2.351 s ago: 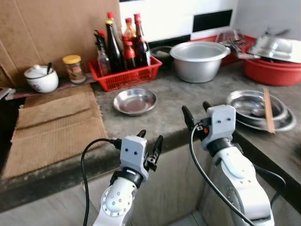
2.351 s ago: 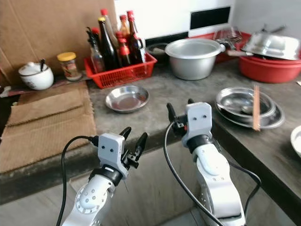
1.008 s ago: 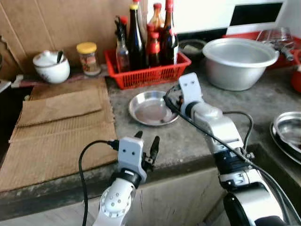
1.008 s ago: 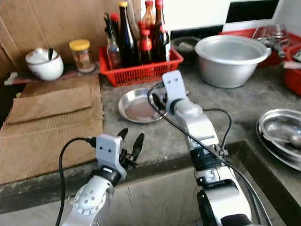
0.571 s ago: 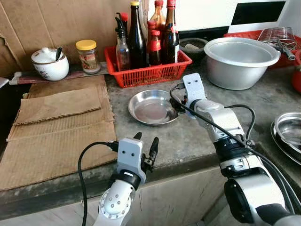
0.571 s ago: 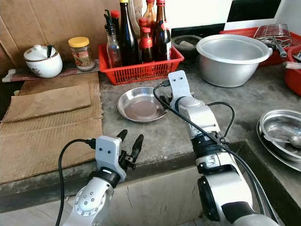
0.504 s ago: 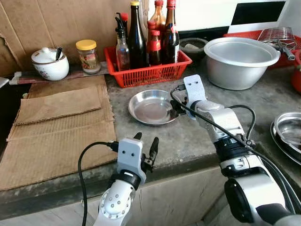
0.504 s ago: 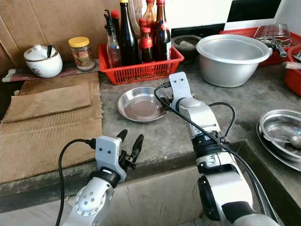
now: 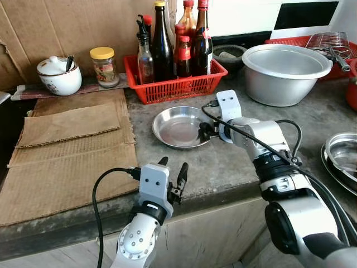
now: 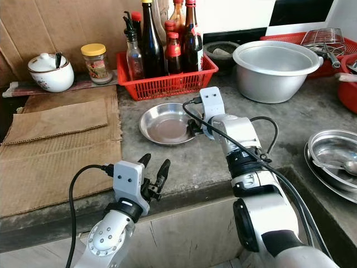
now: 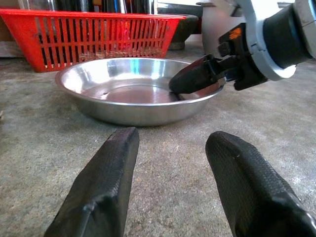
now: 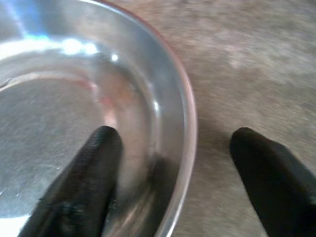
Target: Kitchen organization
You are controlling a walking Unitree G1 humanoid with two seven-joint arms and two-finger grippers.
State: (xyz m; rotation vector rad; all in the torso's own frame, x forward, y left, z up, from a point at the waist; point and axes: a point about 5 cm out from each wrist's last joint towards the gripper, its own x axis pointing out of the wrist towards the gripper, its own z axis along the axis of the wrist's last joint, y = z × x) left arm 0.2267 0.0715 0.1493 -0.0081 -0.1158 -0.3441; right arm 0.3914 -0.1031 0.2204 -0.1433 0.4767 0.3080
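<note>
**Inspector:** Changes since half a second ago?

**Assistant:** The right gripper (image 9: 203, 131) has dropped slightly at the right rim of the steel dish (image 9: 177, 126). The dish, the camera and the left arm are unchanged.

**Inspector:** Right arm pose?

**Assistant:** It reaches from the lower right of the frame up and across the grey counter (image 9: 223, 162), wrist bent toward frame centre. Its fingers are apart, straddling the dish rim: one finger (image 12: 79, 182) sits inside the bowl, the other (image 12: 269, 180) outside over the counter. Whether either touches the metal, I cannot tell.

**Inspector:** Left arm?

**Assistant:** The left gripper (image 9: 173, 176) is held at the counter's front edge, lower centre, fingers apart and pointing at the dish, well short of it.

**Inspector:** Dish location?

**Assistant:** Flat on the counter at frame centre, just in front of the red basket (image 9: 177, 85) of bottles, right of the cardboard sheets (image 9: 67, 151).
</note>
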